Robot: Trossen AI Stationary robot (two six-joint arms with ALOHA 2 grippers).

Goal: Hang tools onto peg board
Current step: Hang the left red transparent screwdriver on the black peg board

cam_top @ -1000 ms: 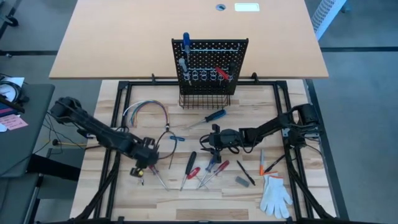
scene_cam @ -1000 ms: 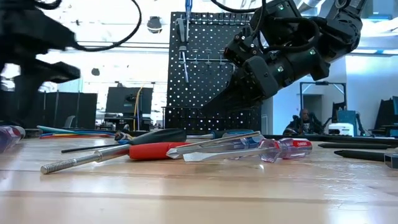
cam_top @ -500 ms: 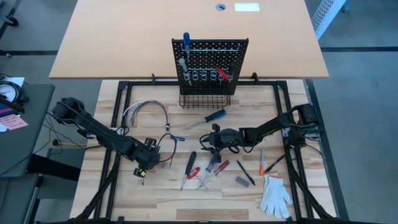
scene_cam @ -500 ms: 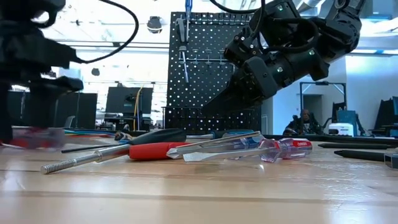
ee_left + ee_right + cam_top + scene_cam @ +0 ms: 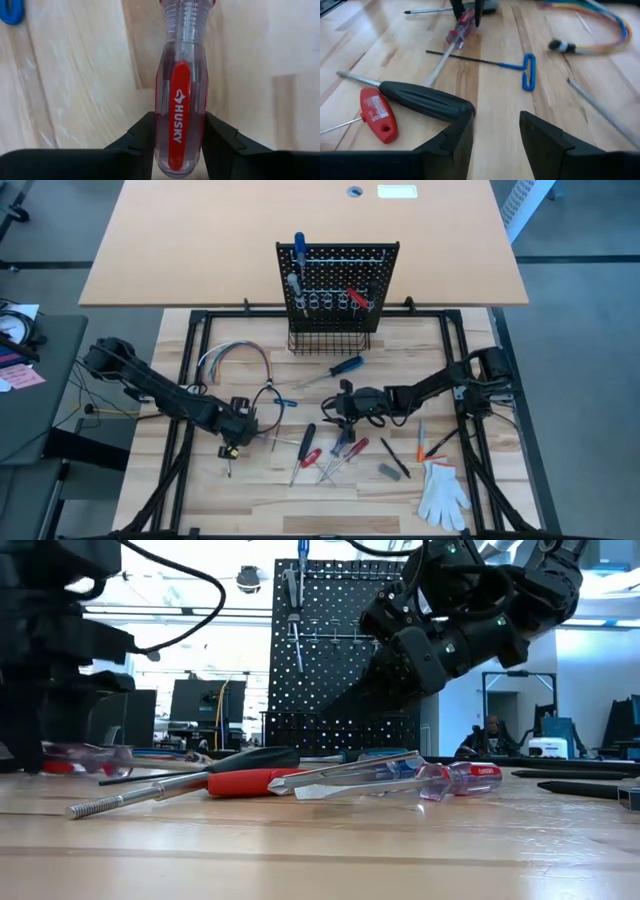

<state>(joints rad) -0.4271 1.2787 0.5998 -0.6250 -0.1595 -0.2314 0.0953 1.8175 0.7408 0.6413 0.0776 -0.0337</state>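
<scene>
Left gripper [image 5: 180,135] clamps the clear red-striped screwdriver [image 5: 181,100] by its handle (smooth plastic, likely slippery, light, stiff). Right gripper [image 5: 496,127] waits, fingers apart, empty.

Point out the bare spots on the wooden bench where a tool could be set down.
Bare wood lies between the coloured wire loop and the peg board basket, and right of the blue-handled screwdriver. It is crowded around the screwdriver cluster, between the left end effector and the white glove.
</scene>
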